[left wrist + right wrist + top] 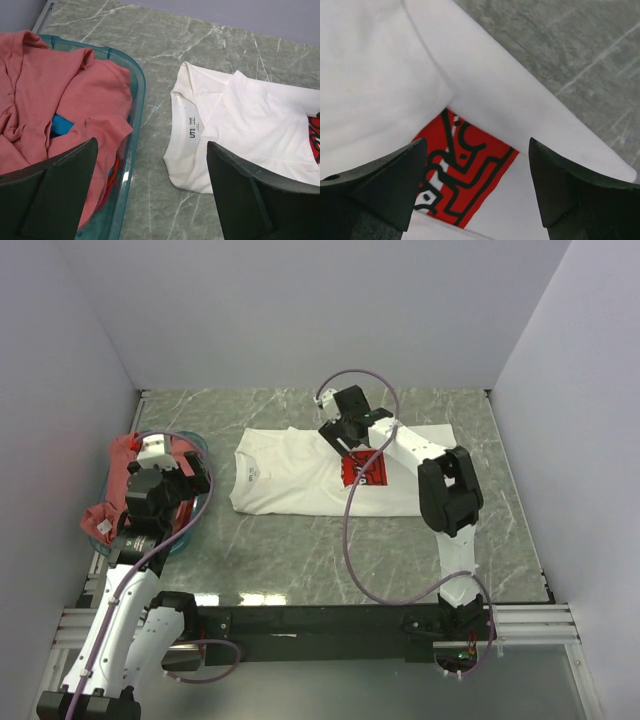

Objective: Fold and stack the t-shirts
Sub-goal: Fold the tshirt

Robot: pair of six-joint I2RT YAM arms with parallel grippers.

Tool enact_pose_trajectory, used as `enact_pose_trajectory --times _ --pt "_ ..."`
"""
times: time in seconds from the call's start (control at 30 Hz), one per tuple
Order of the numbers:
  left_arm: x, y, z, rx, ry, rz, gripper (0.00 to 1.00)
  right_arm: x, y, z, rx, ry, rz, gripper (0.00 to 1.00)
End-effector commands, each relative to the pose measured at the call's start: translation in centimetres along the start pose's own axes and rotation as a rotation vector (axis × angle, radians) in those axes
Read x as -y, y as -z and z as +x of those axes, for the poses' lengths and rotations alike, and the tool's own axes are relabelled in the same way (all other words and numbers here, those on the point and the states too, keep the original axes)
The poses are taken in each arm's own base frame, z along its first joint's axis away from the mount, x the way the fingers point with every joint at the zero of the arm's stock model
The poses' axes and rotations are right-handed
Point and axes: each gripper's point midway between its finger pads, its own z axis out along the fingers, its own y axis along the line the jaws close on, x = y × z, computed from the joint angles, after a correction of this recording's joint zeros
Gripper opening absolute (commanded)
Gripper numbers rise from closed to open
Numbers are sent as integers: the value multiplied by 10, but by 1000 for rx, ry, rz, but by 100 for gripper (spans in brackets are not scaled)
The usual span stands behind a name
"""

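A grey-green marbled table (300, 550) is enclosed by plain pale walls (300, 310).

White t-shirt (290, 480): lies flat at the table centre, partly folded, collar and neck label toward the left. A folded-over flap covers part of the red print (460, 165).

Salmon-red t-shirt (60, 90): lies crumpled inside the teal basket (137, 95) at the table's left side, with part draped over the basket rim.

Left gripper (152, 145): positioned over the right rim of the basket, fingers spread wide, nothing between them.

Right gripper (477, 142): positioned directly over the red print of the white t-shirt, fingers spread wide, gripping no cloth.
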Motion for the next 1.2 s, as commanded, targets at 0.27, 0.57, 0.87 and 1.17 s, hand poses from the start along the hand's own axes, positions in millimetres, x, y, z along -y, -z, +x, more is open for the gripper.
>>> enact_pose_trajectory --times 0.27,0.57,0.87,1.17 --pt "52 -13 12 -109 191 225 91 -24 105 -30 247 -70 -489 91" --pt "93 -51 94 -520 289 336 70 -20 155 63 244 -150 -543 91" --pt "75 -84 145 -780 67 127 61 8 167 121 223 -285 -493 91" --pt "74 -81 172 -861 21 120 56 28 166 156 197 -379 -458 91"
